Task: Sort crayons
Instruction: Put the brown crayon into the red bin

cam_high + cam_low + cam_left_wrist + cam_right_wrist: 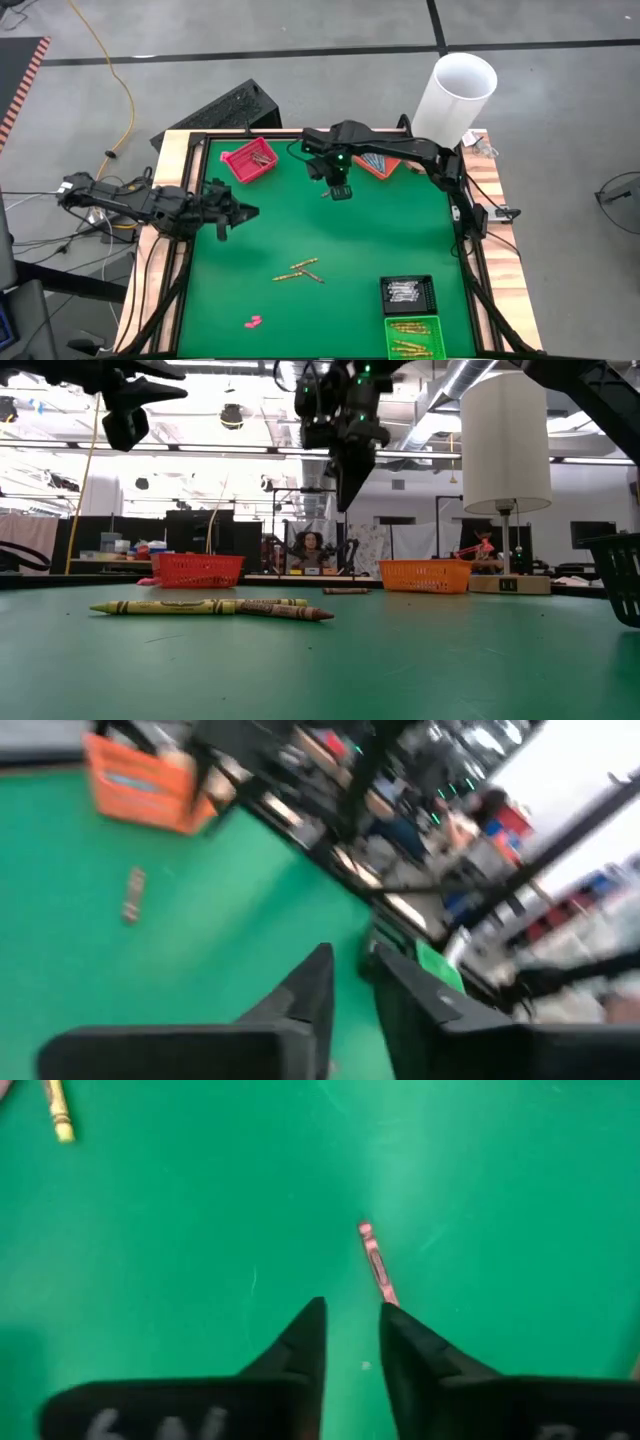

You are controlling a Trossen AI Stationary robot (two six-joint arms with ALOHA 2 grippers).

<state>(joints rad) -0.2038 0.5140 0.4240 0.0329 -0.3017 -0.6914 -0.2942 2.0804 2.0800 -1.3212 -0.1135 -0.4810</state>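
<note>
My right gripper (352, 1325) hangs above the mat's far side, fingers nearly together, pinching nothing; a reddish crayon (376, 1266) lies just under it. Left gripper (232, 214) hovers at the left edge, also nearly closed, empty. Yellow crayons (303, 270) mid-mat.

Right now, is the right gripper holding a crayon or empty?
Empty. In the right wrist view the right gripper is nearly closed with nothing between the fingers; a reddish crayon lies on the mat beyond.

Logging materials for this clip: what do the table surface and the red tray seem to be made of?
Table surface: looks like green felt or matte mat, flat and without glare. Red tray: probably moulded plastic; in the low view its walls show a slotted lattice.
</note>
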